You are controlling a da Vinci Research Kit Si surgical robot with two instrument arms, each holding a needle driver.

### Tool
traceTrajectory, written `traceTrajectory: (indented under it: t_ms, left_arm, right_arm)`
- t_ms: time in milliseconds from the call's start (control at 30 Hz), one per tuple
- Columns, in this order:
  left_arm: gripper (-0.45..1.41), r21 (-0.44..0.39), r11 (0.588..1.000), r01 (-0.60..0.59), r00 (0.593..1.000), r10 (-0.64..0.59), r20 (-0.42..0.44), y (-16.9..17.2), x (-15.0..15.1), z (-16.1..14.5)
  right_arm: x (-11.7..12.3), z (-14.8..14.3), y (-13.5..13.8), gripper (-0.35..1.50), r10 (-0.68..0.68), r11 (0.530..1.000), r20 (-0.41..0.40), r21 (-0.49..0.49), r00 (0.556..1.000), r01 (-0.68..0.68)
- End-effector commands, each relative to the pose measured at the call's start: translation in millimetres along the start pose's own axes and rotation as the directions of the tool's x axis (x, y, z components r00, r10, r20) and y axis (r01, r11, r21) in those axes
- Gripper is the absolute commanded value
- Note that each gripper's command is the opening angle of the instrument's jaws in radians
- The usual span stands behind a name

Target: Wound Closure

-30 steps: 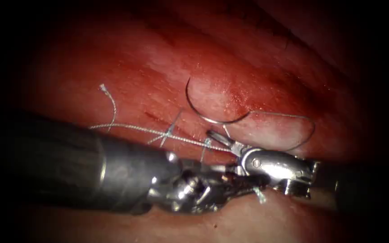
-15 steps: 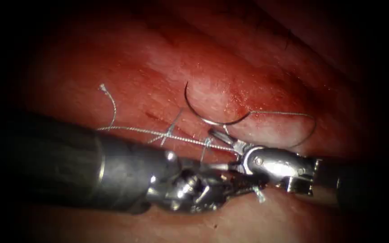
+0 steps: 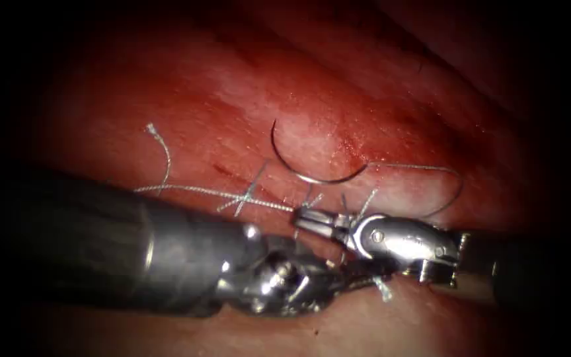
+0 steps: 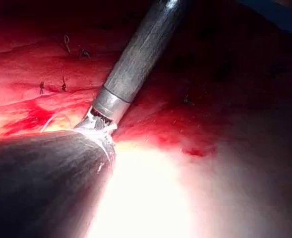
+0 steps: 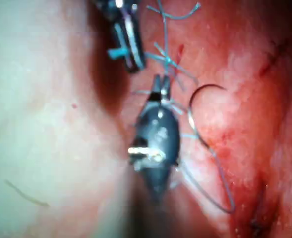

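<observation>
My R tool slid toward 9 o'clock, now clamped on thread. L tool: grip unclear. Needle lies free at 12; hard pull could snap thread.

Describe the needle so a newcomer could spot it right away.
Start at the right arm's tool, which comes in from the right and is shut on the thread. On the tissue just above its tip lies the needle, free of both tools. Unlike the pale, twisted thread and the short cut ends, it is one smooth dark metal arc.

Glossy wet tissue; shiny metal needle.
</observation>
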Motion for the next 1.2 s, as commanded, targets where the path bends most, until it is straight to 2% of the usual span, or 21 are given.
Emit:
traceTrajectory:
  t_ms: [33, 267, 400, 433, 467, 500, 567, 633, 667, 767, 867, 900, 1167, 1200]
  left_arm:
    - [-0.42, 0.000, 1.000, 0.000, 1.000, 0.000, 0.000, 0.3, 0.1, 0.6]
    - [-0.45, -0.001, 1.000, -0.001, 1.000, 0.001, 0.002, 0.5, 0.1, -0.2]
    - [-0.42, -0.003, 1.000, -0.005, 1.000, 0.005, 0.011, 1.0, -0.1, -1.7]
    - [-0.35, -0.003, 1.000, -0.005, 1.000, 0.005, 0.015, 1.2, -0.3, -2.5]
    - [-0.32, -0.003, 1.000, -0.004, 1.000, 0.004, 0.023, 1.1, -0.5, -3.1]
    - [-0.30, -0.004, 1.000, -0.002, 1.000, 0.002, 0.029, 1.1, -0.8, -3.8]
    - [-0.23, -0.004, 1.000, 0.007, 0.999, -0.006, 0.049, 0.6, -2.0, -5.3]
    - [-0.15, 0.000, 0.999, 0.034, 0.997, -0.034, 0.071, -0.2, -3.8, -7.0]
    - [-0.20, 0.004, 0.998, 0.059, 0.995, -0.059, 0.078, -0.6, -4.7, -7.6]
    - [-0.18, 0.017, 0.993, 0.118, 0.987, -0.119, 0.111, -1.7, -8.4, -9.7]
    - [0.07, 0.034, 0.983, 0.178, 0.972, -0.181, 0.151, -2.3, -12.2, -11.1]
    - [0.07, 0.043, 0.980, 0.195, 0.967, -0.200, 0.158, -2.5, -13.3, -11.4]
    - [-0.27, 0.097, 0.963, 0.251, 0.940, -0.266, 0.215, -2.9, -22.7, -12.1]
    - [-0.35, 0.099, 0.963, 0.250, 0.938, -0.266, 0.221, -2.8, -23.6, -12.0]
  right_arm:
    - [-0.6, 0.6, -0.3, -0.35, -0.024, 1.000, -0.006, 0.002, 1.000, 0.024]
    - [0.3, -0.5, 0.1, -0.35, -0.056, 0.998, -0.004, 0.003, 0.998, 0.056]
    - [1.3, -1.6, 0.2, -0.35, -0.040, 0.999, -0.022, 0.003, 0.999, 0.040]
    - [1.6, -1.9, 0.3, -0.13, -0.020, 1.000, -0.019, 0.000, 1.000, 0.020]
    - [2.0, -2.4, 0.4, 0.34, 0.008, 1.000, -0.012, -0.013, 1.000, -0.008]
    - [2.3, -2.8, 0.5, 0.52, 0.017, 1.000, -0.011, -0.022, 1.000, -0.017]
    - [3.3, -3.9, 0.9, 0.76, 0.028, 0.999, -0.018, -0.032, 0.999, -0.028]
    - [4.3, -5.0, 1.2, 0.88, 0.039, 0.998, -0.029, -0.039, 0.999, -0.041]
    - [5.1, -5.7, 1.3, 0.89, 0.048, 0.998, -0.044, -0.038, 0.998, -0.050]
    - [6.8, -7.3, 1.5, 0.99, 0.072, 0.997, -0.065, -0.030, 0.995, -0.074]
    - [8.2, -8.4, 1.3, 1.11, 0.084, 0.996, -0.067, -0.019, 0.994, -0.085]
    - [8.5, -8.6, 1.3, 1.15, 0.086, 0.996, -0.067, -0.016, 0.994, -0.088]
    - [8.8, -10.6, 0.2, 1.16, 0.093, 0.996, -0.076, 0.017, 0.993, -0.092]
    - [8.8, -10.9, 0.0, 1.15, 0.093, 0.996, -0.077, 0.020, 0.993, -0.092]
